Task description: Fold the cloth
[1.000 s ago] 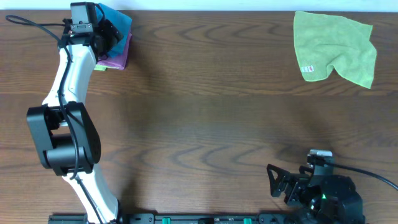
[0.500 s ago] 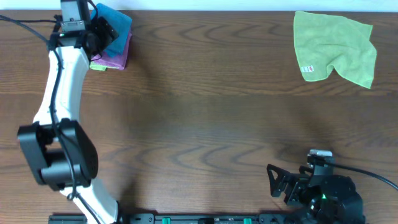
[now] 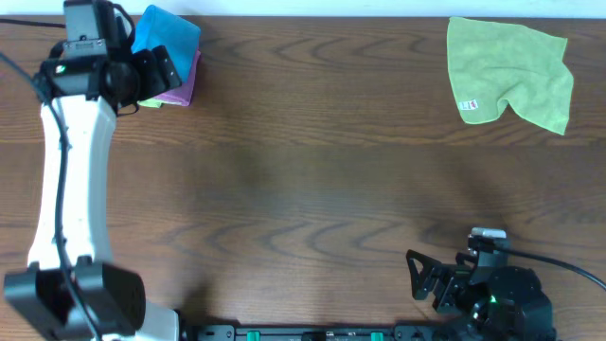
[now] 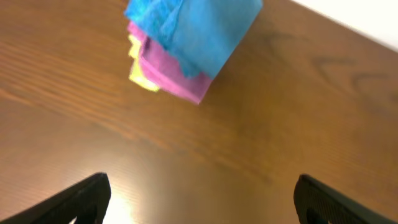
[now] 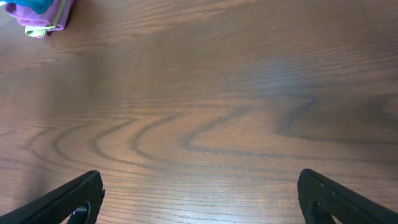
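Sky-blue microfibre cloth [image 4: 196, 28] at far-left table corner; lies as compact folded wad on top of purple folded cloth [image 4: 168, 78], skewed over it, yellow-green scrap [image 4: 140, 71] poking out beneath. Left gripper [image 4: 199, 196] high above table, well clear of stack, not touching; jaws wide apart, empty. Right gripper [image 5: 199, 193] parked near table's front edge, well apart from stack; jaws apart, empty. Step, by judgement: fold done, release complete. Next move calls for left arm drawing back toward front edge; one edge looks rumpled, may need pressing flat.
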Controlling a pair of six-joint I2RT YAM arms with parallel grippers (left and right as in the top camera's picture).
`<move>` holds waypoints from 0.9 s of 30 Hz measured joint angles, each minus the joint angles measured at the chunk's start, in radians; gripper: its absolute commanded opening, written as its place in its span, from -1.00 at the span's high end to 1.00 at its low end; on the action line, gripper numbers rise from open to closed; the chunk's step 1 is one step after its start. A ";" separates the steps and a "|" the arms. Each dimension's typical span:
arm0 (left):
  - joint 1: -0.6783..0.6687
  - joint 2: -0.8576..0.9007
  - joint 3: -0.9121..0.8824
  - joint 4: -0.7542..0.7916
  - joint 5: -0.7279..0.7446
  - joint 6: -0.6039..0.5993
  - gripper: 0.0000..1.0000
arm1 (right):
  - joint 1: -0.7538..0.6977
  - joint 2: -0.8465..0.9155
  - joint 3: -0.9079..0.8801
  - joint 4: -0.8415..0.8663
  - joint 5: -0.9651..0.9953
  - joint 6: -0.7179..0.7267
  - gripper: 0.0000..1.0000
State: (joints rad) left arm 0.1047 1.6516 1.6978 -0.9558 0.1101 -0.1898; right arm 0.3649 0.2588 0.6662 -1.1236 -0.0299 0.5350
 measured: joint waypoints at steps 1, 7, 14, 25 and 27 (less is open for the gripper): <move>0.000 -0.021 0.002 -0.053 -0.017 0.016 -0.90 | 0.000 0.000 0.000 0.000 0.000 0.000 -0.99; 0.000 -0.165 0.005 -0.356 -0.101 0.098 -0.91 | 0.000 0.000 0.000 0.000 0.000 0.000 -0.99; 0.000 -0.386 0.004 -0.451 -0.109 0.144 -0.90 | 0.000 0.000 0.000 -0.001 0.000 0.000 -0.98; 0.003 -0.845 -0.395 -0.320 -0.066 0.169 -0.90 | 0.000 0.000 -0.002 -0.001 0.000 0.000 -0.98; 0.003 -0.917 -0.507 -0.237 -0.045 0.181 -0.90 | 0.000 0.000 -0.003 -0.001 0.000 0.000 -0.98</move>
State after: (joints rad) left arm 0.1078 0.7349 1.1904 -1.1923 0.0647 -0.0090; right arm 0.3649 0.2588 0.6632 -1.1244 -0.0303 0.5350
